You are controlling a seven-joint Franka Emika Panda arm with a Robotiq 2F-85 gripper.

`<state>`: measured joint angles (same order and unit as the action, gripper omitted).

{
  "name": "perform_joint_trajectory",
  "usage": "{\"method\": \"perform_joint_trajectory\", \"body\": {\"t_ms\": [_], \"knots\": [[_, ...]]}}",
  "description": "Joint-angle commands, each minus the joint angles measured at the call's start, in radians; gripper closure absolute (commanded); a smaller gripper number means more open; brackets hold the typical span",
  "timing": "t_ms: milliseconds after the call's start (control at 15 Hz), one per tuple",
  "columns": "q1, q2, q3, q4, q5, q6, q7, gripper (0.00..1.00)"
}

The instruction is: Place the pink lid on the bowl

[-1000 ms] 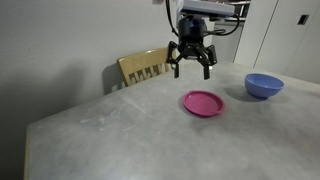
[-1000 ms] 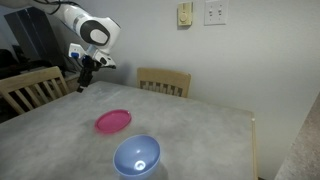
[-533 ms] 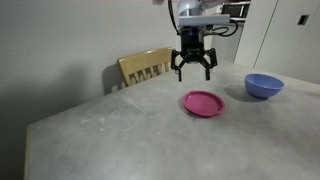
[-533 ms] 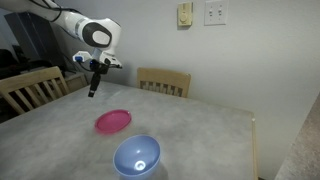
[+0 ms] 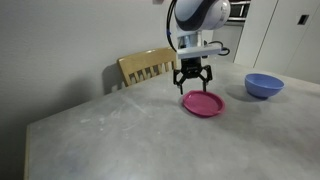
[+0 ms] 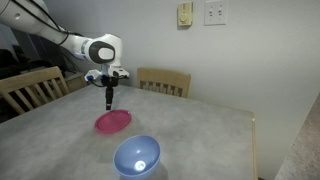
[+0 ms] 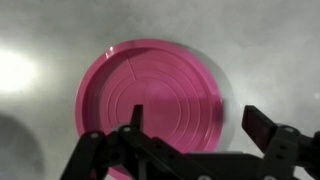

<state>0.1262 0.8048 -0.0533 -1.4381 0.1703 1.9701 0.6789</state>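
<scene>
The pincer (image 5: 193, 82) hangs just above the pink lid (image 5: 203, 103), its jaws spread wide and holding nothing. The lid lies flat on the grey bench (image 5: 100, 130). The blue bowl (image 5: 264, 85) stands well apart, to the right of the lid in that exterior view, upright and empty.

In the wrist view one finger (image 7: 135, 122) sits over the lid's middle (image 7: 150, 100), while the other (image 7: 258, 125) is out past its right rim, over bare bench. That suits a pinch on the rim, and the main danger, as I judge it, lies there. The disc is thin and lies flush with the top, so a finger that lands on it rather than beside it would press it down or push it sideways. Too deep a descent would drive the fingertips into the bench.

Held by one edge only, the lid would likely hang tilted and might slip out on the way across. The lid looks about as wide as the bowl, so a release off centre could leave it half on and let it slide off — or nudge the light bowl away.
</scene>
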Motion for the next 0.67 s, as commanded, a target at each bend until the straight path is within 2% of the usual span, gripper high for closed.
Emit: {"method": "perform_joint_trajectory", "body": {"t_ms": [0,267,600], "knots": [[-0.005,0.031,-0.013,-0.017,-0.047,0.091,-0.057,0.00],[-0.001,0.050,-0.035,-0.003,-0.081,0.127,-0.066,0.00],[-0.018,0.062,-0.026,0.050,-0.053,0.062,-0.041,0.00]]}}
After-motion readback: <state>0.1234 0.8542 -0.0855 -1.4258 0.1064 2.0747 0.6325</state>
